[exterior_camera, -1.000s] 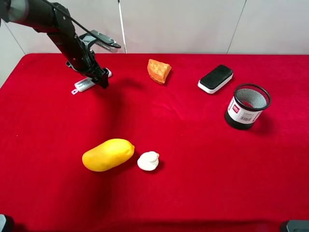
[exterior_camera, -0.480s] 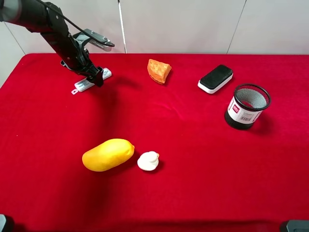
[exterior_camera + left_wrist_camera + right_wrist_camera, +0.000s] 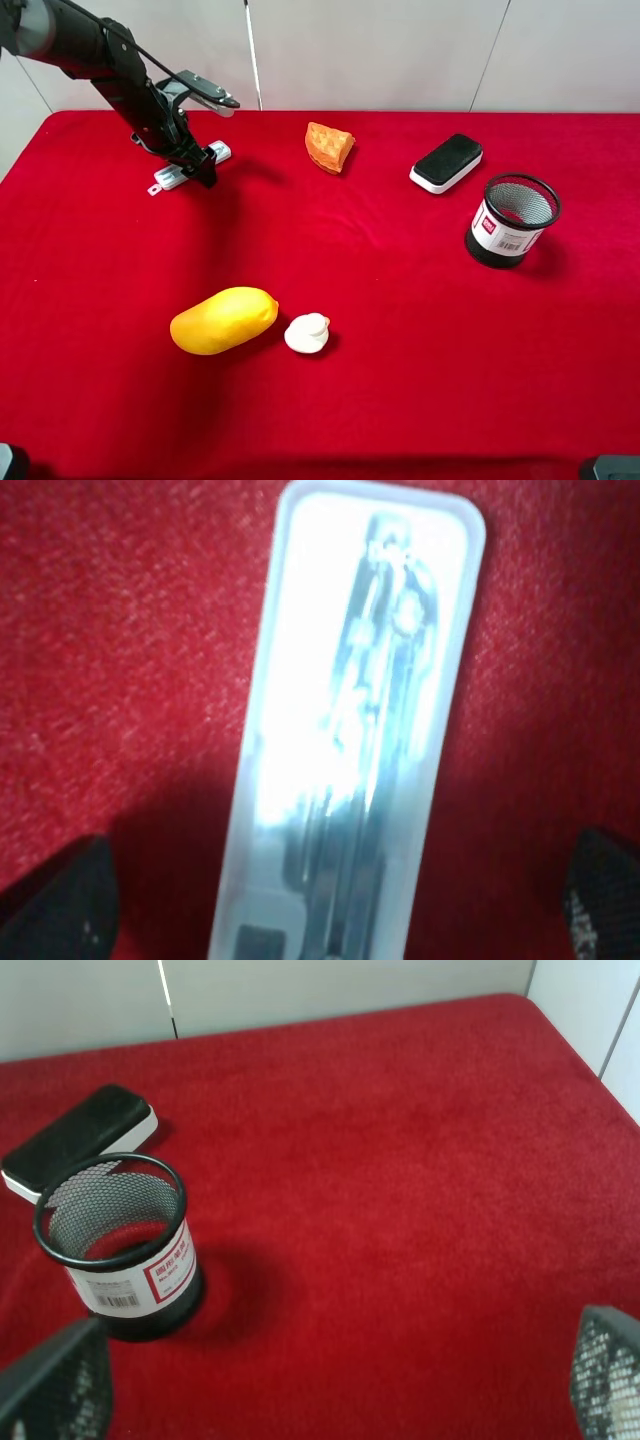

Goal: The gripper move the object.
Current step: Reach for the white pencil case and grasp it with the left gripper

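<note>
The black two-fingered left gripper (image 3: pixel 203 168), at the end of a dark jointed arm with cables, hangs low over the far left corner of the red cloth-covered table (image 3: pixel 400 380). It is released: in the left wrist view its fingers (image 3: pixel 60 905) stand wide apart, one on each side of the slim, flat, translucent white-grey plastic case (image 3: pixel 350 720), and neither touches it. The plastic case (image 3: pixel 172 179) lies flat on the cloth near the far edge, slanted, with one end toward the far edge and its small tabbed end toward the left edge. The gripper hides the middle of it from the high camera. Blurred metallic items show through its lid; what they are cannot be told.

The right gripper (image 3: pixel 330 1380) is also released, with its two mesh-textured fingertips far apart over bare cloth near the right edge. Ahead of it stands a black wire-mesh cup (image 3: pixel 115 1250) with a white and red label, upright. Just beyond the cup lies a black-and-white eraser block (image 3: pixel 80 1140).

In the high view an orange wedge of bread (image 3: pixel 329 146) sits near the middle of the far edge. A yellow mango (image 3: pixel 224 319) lies toward the near left, with a small white rounded figure (image 3: pixel 307 333) just beside it, close but not clearly touching.
</note>
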`<move>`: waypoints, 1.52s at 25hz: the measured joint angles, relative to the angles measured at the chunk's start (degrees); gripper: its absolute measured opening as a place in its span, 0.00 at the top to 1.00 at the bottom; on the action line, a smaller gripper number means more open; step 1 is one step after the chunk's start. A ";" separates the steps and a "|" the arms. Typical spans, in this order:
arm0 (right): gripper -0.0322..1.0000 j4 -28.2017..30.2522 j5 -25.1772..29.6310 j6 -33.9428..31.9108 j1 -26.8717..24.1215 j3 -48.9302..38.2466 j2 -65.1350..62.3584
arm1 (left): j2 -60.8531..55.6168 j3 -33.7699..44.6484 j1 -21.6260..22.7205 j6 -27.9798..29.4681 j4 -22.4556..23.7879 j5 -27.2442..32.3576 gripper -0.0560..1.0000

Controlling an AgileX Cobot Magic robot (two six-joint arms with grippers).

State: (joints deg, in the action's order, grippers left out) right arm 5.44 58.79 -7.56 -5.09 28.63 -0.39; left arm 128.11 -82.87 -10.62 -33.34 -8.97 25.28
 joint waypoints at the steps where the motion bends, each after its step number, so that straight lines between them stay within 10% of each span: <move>1: 0.30 -0.05 0.00 0.00 0.00 0.00 0.00 | 0.00 0.00 0.00 -0.07 0.00 -0.28 0.12; 25: 0.30 -0.10 0.00 0.00 0.00 0.00 0.00 | 0.02 0.00 0.00 -0.25 0.00 -0.91 0.24; 38: 0.30 -0.10 -0.07 0.00 0.00 0.00 0.00 | 0.02 0.00 0.00 -0.25 0.00 -0.37 0.56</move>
State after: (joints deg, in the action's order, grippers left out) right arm 5.33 58.71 -7.56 -5.09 28.63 -0.39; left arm 128.13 -82.87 -10.62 -33.59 -8.97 24.91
